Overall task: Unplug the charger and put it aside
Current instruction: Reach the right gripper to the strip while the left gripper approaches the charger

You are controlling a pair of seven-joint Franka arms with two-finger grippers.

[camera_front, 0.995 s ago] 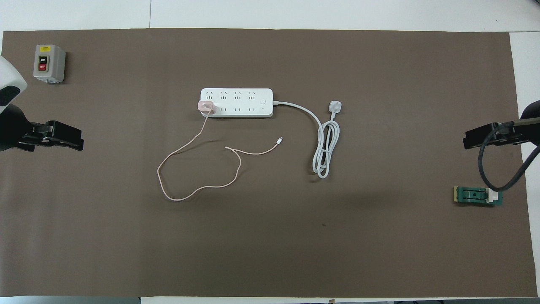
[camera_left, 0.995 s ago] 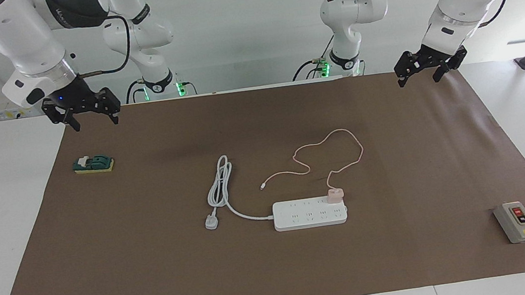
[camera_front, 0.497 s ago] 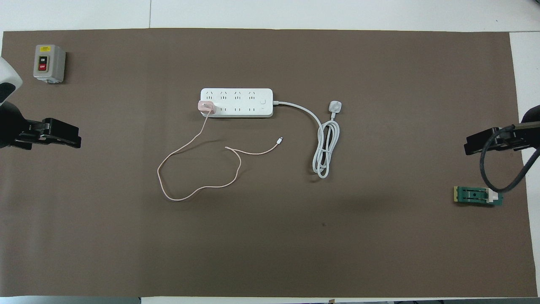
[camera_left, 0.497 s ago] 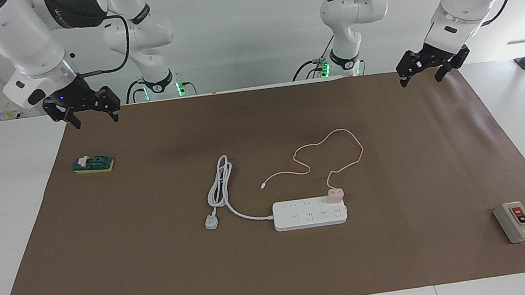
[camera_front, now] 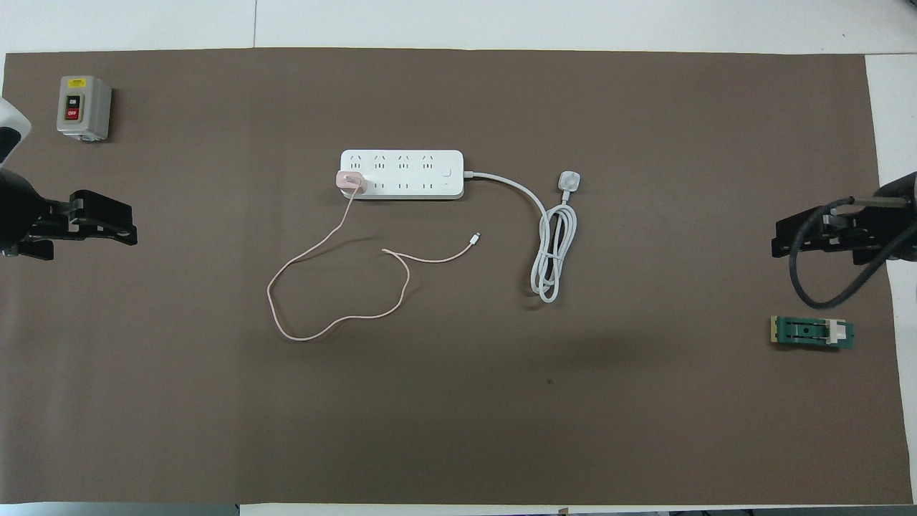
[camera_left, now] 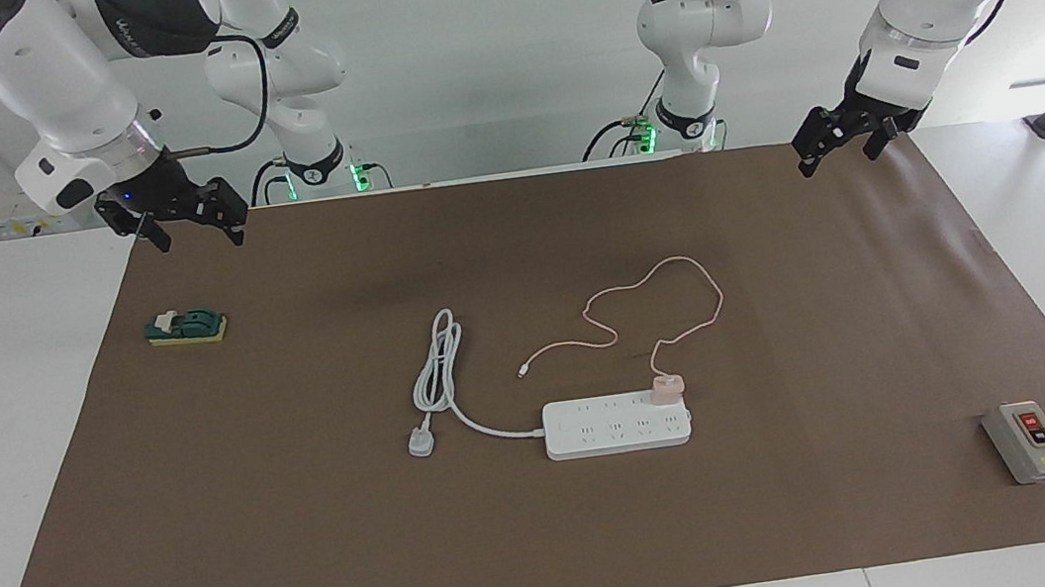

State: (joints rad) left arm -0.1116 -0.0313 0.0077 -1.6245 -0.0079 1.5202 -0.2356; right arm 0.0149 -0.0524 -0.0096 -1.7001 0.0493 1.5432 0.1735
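Brown mat (camera_left: 316, 558) holds the plugged-in charger (camera_left: 666, 389), well apart from both raised, spread claws: left claw (camera_left: 838, 145), right claw (camera_left: 190, 228).

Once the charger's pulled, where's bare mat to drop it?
Bare patches: the wide strip of brown mat farther from the robots than the power strip, between the white plug and the grey switch box; also between the green block and the coiled white cord. Crowded: around the charger, where its pink cable loops.
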